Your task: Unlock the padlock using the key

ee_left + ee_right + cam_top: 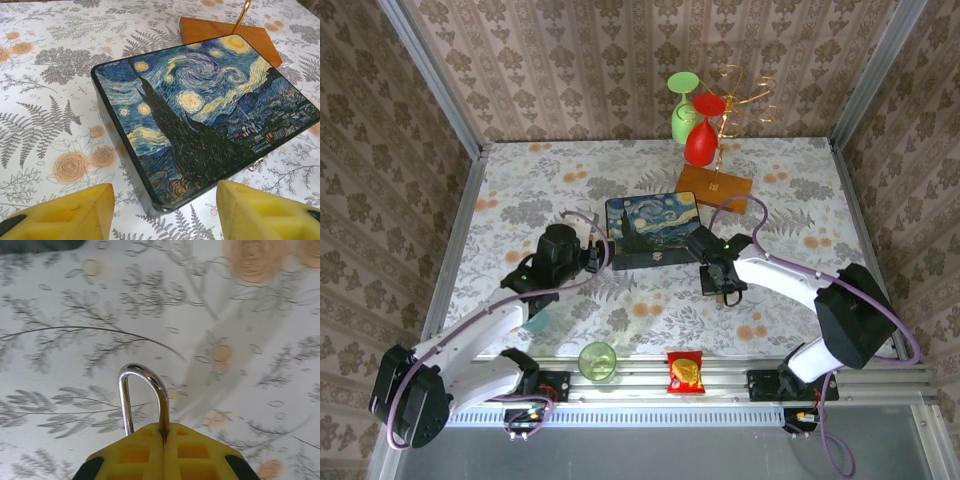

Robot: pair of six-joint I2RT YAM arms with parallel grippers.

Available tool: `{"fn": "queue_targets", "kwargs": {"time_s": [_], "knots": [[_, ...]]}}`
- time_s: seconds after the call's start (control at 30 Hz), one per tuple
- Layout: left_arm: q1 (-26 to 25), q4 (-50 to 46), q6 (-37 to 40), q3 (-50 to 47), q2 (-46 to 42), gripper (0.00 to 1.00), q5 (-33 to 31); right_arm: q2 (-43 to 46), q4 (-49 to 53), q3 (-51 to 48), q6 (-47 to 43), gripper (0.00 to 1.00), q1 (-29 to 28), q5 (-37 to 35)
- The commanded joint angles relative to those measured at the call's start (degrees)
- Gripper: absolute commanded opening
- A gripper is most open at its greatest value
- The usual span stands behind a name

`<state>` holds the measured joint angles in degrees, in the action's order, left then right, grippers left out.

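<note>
The padlock's silver shackle (142, 375) sticks out beyond my right gripper (164, 432), whose yellow fingers (200, 450) are pressed together on it; its brass body is hidden beneath the fingers. In the top view my right gripper (720, 283) hangs low over the tablecloth, just right of the painted box's near corner. My left gripper (164, 195) stands open, its yellow fingers (75, 212) either side of the near corner of the starry-night painted box (200, 110), not touching it. From above, the left gripper (592, 255) is at the box's (653, 229) left edge.
A wooden base (714, 185) with a gold wire stand holds a red glass (700, 140) and a green glass (682, 110) behind the box. A green cup (597, 360) and a red snack packet (685, 372) lie at the near rail. Walls enclose the table.
</note>
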<state>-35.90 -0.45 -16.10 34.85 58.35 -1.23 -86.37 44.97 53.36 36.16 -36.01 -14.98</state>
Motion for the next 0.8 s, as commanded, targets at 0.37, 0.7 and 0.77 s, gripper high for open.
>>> {"fn": "queue_targets", "kwargs": {"time_s": [0.37, 0.7, 0.77], "knots": [[0.39, -0.92, -2.9, -4.18, -4.38, 0.57, 1.7, 1.07, 5.69, -1.52, 0.86, 0.0, 2.53, -5.63], [0.57, -2.67, -3.66, -6.8, -8.32, 0.57, 0.54, -4.13, -3.66, -3.01, 2.68, 0.0, 0.94, -0.87], [0.57, -2.38, -3.97, -7.07, -8.26, 0.57, 0.79, -4.75, -5.56, -3.43, 3.23, 0.0, 0.79, 0.48]]}}
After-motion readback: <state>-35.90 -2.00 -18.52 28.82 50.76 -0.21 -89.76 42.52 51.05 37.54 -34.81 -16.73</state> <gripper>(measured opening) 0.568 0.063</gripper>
